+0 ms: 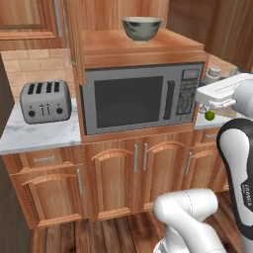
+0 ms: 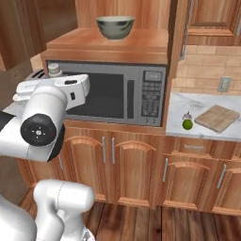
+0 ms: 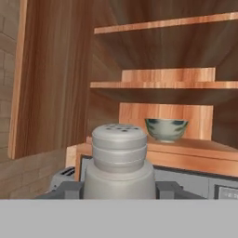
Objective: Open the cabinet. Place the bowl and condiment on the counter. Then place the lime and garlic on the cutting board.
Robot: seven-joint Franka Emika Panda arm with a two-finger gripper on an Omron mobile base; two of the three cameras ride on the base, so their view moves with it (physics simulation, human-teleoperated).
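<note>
My gripper [image 3: 120, 190] is shut on the condiment [image 3: 120, 160], a pale grey shaker that stands upright between the fingertips. Its cap [image 1: 213, 73] peeks over my white hand, out in front of the microwave. The cabinet [image 3: 162, 84] stands open, its shelves bare above. The bowl [image 1: 142, 27] sits on the lowest shelf, directly over the microwave and beyond the shaker. On the counter [image 2: 181, 101] to the right lie the lime [image 2: 188, 124] and, touching it from behind, the garlic [image 2: 188, 115]. The cutting board [image 2: 218, 117] lies just right of them.
A grey microwave [image 1: 143, 99] is built in under the bowl's shelf. A silver toaster [image 1: 45, 101] stands on the marble counter to its left. Low wooden doors with short handles [image 1: 141, 157] run beneath. My arm's white links rise close to the counter front.
</note>
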